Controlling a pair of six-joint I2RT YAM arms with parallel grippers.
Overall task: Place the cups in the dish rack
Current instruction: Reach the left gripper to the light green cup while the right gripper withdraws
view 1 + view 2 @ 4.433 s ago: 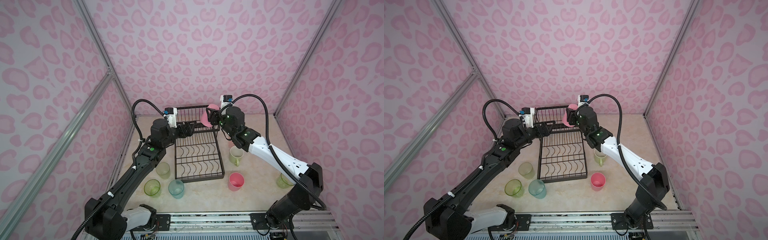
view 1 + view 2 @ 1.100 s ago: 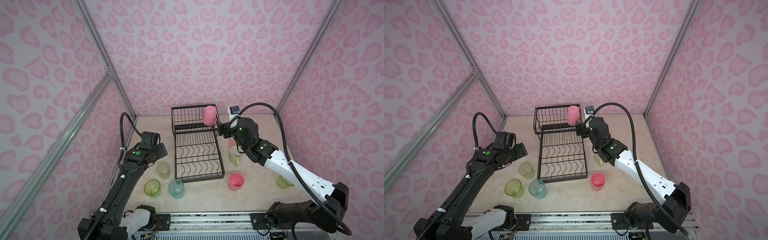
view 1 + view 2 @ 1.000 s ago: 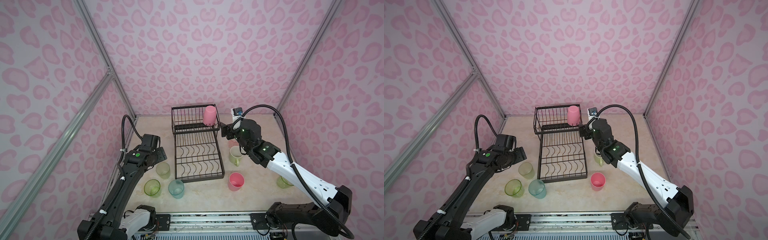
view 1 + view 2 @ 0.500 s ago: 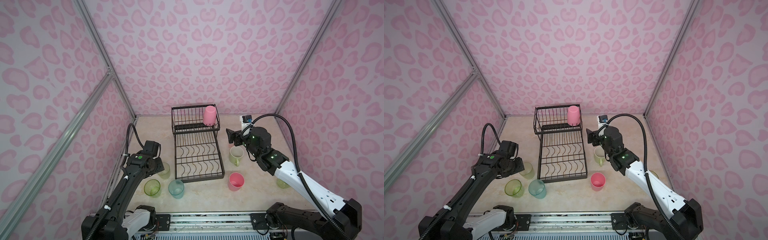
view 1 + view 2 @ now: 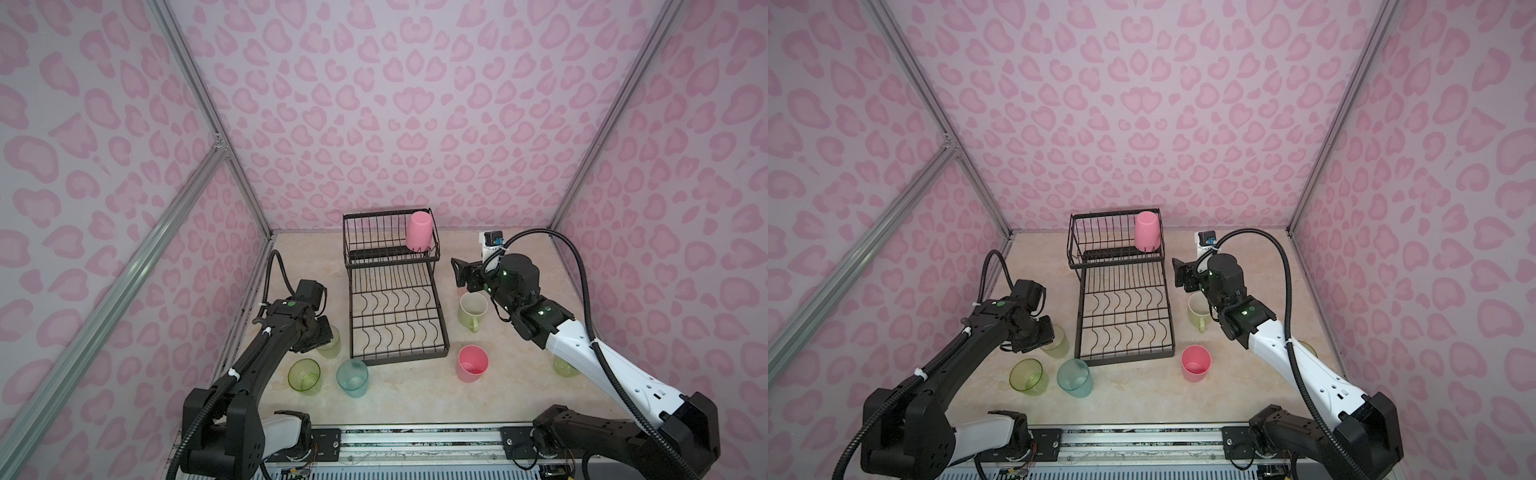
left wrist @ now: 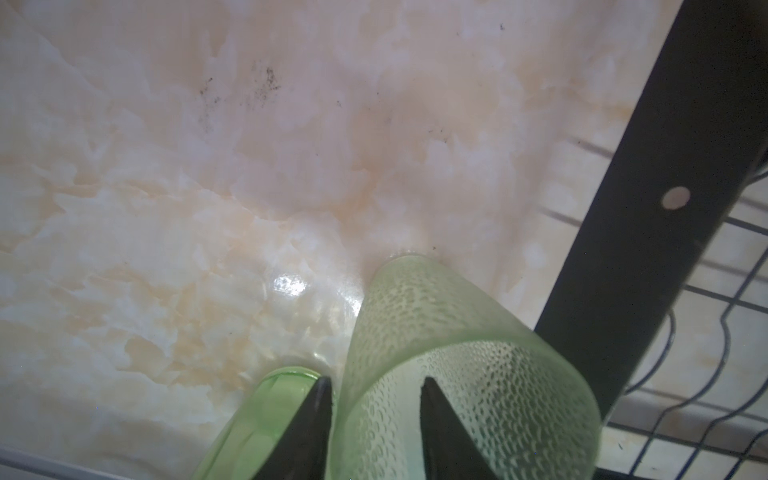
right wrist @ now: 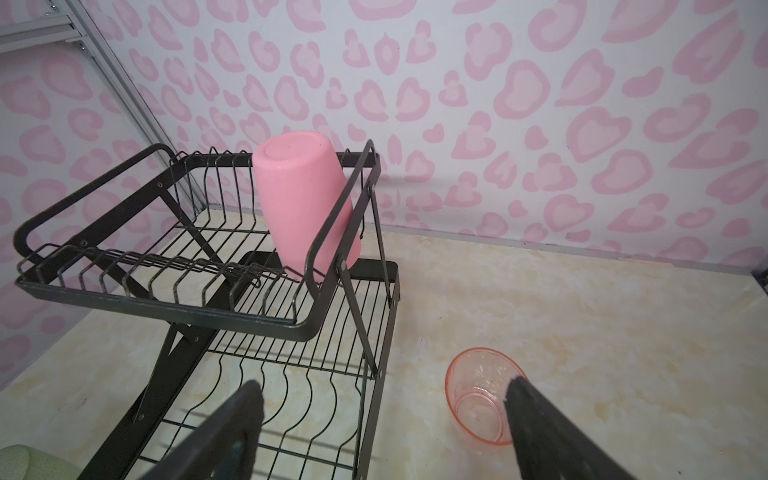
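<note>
Where the marbled worktop point(image 5: 395, 403) carries the load, the dish rack point(image 5: 397, 318) stands at its middle, raised basket at the far end above the longer flat tray. On the left of the rack, the left gripper point(image 6: 374, 382) points down at the frosted cup point(image 5: 331, 345). Its jaws are narrow and astride the cup wall, one finger outside and one inside, with a gap visible, so no clamp is seen. On the right of the rack, the right gripper point(image 7: 384, 384) hangs above the worktop with jaws wide and empty. One opaque pink cup point(image 5: 417, 231) sits inverted in the right end of the raised basket; the flat tray holds nothing. The pale green mug point(image 5: 473, 309) and a second pink cup point(image 5: 471, 363) stand upright right of the tray. The teal cup point(image 5: 352, 377) and a yellow-green cup point(image 5: 304, 375) stand near the rack's front left corner. The wrist view shows a pink-orange cup point(image 7: 478, 395) upright beside the rack.
</note>
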